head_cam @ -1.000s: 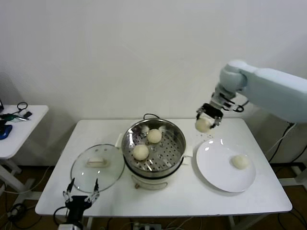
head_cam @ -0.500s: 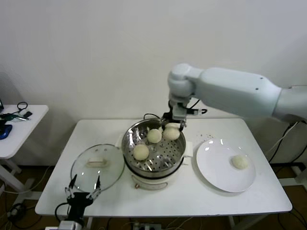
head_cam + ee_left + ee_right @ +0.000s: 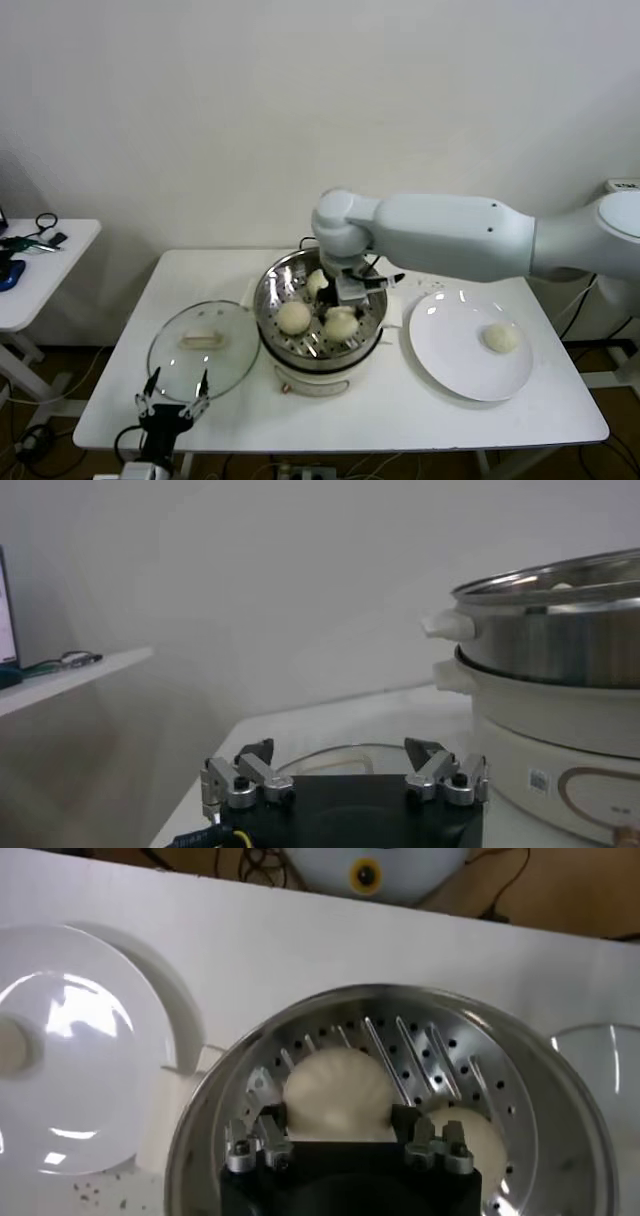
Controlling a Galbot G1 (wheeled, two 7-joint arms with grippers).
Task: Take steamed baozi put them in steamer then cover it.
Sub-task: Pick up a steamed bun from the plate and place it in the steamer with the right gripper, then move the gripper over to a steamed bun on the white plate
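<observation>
Right gripper [image 3: 343, 306], jaws closed on a baozi [image 3: 335, 1093], reaches into the steamer [image 3: 372, 300] at mid-table. Left gripper [image 3: 170, 392], jaws open, waits off the front-left corner beside the cover [image 3: 203, 348].

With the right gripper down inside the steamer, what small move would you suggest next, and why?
Probably open the right gripper and lift clear: its baozi sits low over the perforated tray of the steamer, between the fingers. One bun waits on the plate.

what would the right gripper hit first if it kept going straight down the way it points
The bun it holds would likely press onto the holed tray of the steamer almost at once; the right gripper already sits low inside the pot, though exact depth is unclear.
</observation>
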